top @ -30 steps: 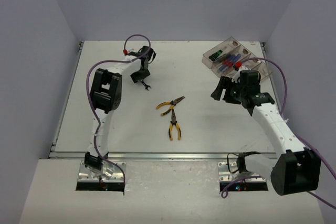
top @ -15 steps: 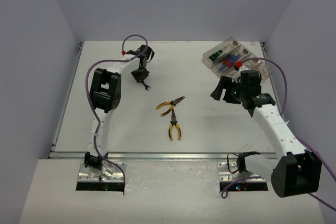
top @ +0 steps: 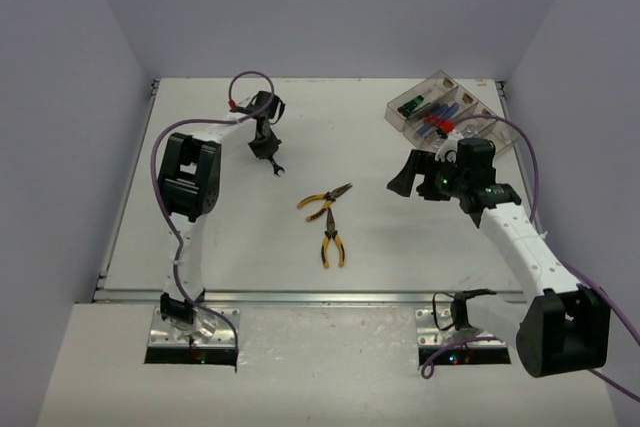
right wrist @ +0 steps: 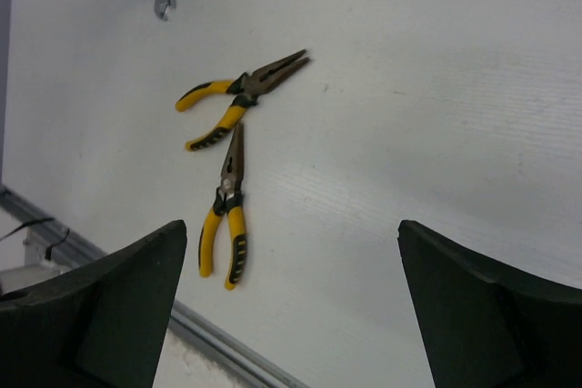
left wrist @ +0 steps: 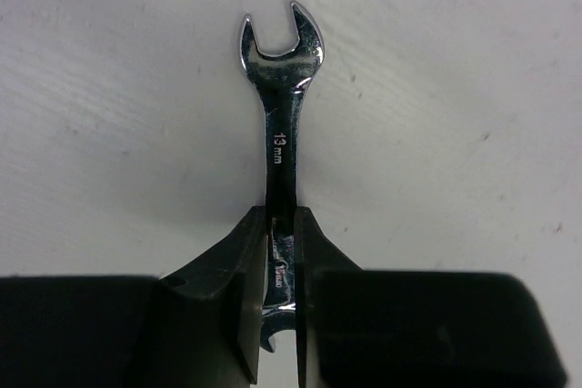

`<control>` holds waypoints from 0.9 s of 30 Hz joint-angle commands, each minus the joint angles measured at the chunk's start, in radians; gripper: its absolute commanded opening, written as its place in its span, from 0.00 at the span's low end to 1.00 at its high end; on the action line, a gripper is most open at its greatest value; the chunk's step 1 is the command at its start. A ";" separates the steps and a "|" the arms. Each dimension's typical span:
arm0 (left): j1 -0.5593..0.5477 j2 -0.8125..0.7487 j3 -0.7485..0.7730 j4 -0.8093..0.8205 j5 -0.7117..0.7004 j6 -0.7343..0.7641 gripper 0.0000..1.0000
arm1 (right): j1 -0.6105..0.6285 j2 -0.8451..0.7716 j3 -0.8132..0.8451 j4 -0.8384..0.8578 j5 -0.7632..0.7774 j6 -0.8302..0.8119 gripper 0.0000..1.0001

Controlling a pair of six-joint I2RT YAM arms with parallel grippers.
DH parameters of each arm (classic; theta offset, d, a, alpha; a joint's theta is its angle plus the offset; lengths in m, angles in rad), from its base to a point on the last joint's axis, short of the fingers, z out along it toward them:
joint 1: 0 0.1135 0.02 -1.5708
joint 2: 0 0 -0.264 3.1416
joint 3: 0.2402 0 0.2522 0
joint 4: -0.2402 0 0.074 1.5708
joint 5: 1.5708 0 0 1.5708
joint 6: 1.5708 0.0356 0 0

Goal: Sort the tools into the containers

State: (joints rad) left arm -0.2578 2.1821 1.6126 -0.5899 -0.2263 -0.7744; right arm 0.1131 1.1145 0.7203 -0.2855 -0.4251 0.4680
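A small silver wrench (left wrist: 280, 106) marked 13 mm is clamped by its handle between the fingers of my left gripper (left wrist: 284, 217), which is shut on it at the back left of the table (top: 265, 147). Its open head (top: 279, 167) points toward the table's middle. Two yellow-and-black pliers (top: 322, 199) (top: 331, 239) lie near the centre, close together; both show in the right wrist view (right wrist: 238, 97) (right wrist: 227, 215). My right gripper (top: 408, 179) hangs open and holds nothing (right wrist: 289, 243), to the right of the pliers. The clear containers (top: 470, 107) sit at the back right, holding screwdrivers (top: 432, 115).
The table's metal front rail (top: 300, 295) runs along the near edge. Purple cables (top: 250, 77) loop over both arms. Grey walls enclose the table on the left, back and right.
My left gripper has shut on the wrench and shifted slightly left. My right gripper has opened wider and swung left, away from the containers, toward the pliers.
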 commanded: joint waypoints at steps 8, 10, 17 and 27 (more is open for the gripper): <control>-0.110 -0.255 -0.407 0.259 0.214 0.078 0.00 | 0.200 0.126 -0.165 0.537 -0.228 0.207 0.99; -0.140 -0.307 -0.436 0.286 0.219 0.071 0.00 | 0.266 0.182 -0.169 0.635 -0.229 0.241 0.99; -0.240 -0.465 -0.525 0.344 0.225 0.026 0.00 | 0.377 0.378 -0.068 0.778 -0.178 0.314 0.93; -0.304 -0.630 -0.611 0.392 0.220 -0.043 0.00 | 0.425 0.521 0.001 0.834 -0.113 0.396 0.78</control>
State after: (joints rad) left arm -0.5509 1.6137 1.0390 -0.2696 -0.0109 -0.7729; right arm 0.5316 1.6029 0.6925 0.4464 -0.5624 0.8127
